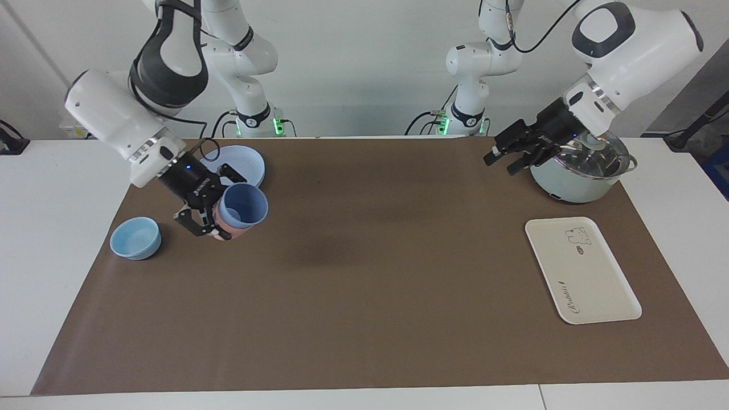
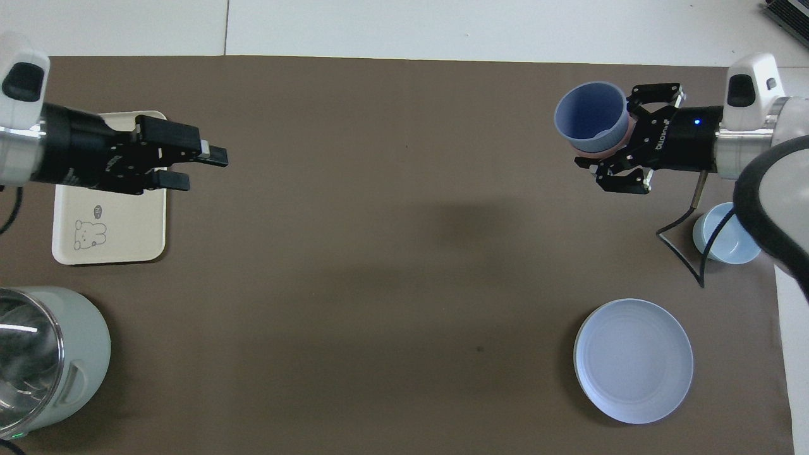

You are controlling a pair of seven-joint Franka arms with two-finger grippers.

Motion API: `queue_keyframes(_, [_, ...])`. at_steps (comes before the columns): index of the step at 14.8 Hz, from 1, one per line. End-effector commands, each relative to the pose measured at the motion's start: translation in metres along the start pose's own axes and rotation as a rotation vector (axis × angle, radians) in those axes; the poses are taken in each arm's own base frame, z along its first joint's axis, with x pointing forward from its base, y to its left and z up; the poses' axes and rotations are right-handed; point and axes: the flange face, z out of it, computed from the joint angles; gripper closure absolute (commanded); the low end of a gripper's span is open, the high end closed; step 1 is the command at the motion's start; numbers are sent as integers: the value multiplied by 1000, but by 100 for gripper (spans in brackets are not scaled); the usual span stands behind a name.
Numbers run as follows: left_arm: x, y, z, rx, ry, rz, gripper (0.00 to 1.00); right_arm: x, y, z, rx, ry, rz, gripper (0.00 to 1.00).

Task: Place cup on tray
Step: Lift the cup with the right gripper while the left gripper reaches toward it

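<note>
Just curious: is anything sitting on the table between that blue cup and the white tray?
Nothing: both views show only bare brown mat between the cup and the tray.

Right claw at the cups
The right claw (image 1: 212, 213) grips the blue cup (image 1: 244, 206), nested in a pink cup (image 1: 229, 228); the tray (image 1: 581, 270) lies bare.

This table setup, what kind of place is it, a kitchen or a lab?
Most likely a robotics lab staged with kitchenware: two white arms mounted at a plain table covered by a brown mat, bare white walls, and a cup, tray and pot laid out as props.
</note>
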Motion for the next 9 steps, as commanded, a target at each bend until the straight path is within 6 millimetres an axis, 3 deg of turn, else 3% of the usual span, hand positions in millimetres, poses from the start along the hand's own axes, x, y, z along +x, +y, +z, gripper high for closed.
queue_keyframes(1, [-6, 48, 41, -112, 17, -98, 9, 38, -31, 23, 17, -51, -23, 100])
queue_keyframes(3, [-22, 92, 83, -146, 40, -117, 9, 71, -55, 43, 9, -71, -50, 100])
queue_keyframes(5, [-32, 116, 112, -163, 58, -148, 11, 98, -78, 60, -15, -75, -68, 100])
queue_keyframes(7, [-41, 134, 131, -201, 69, -162, 12, 114, -91, 68, -40, -87, -71, 100])
queue_keyframes(9, [-52, 150, 151, -243, 83, -161, 15, 116, -93, 70, -46, -88, -63, 100])
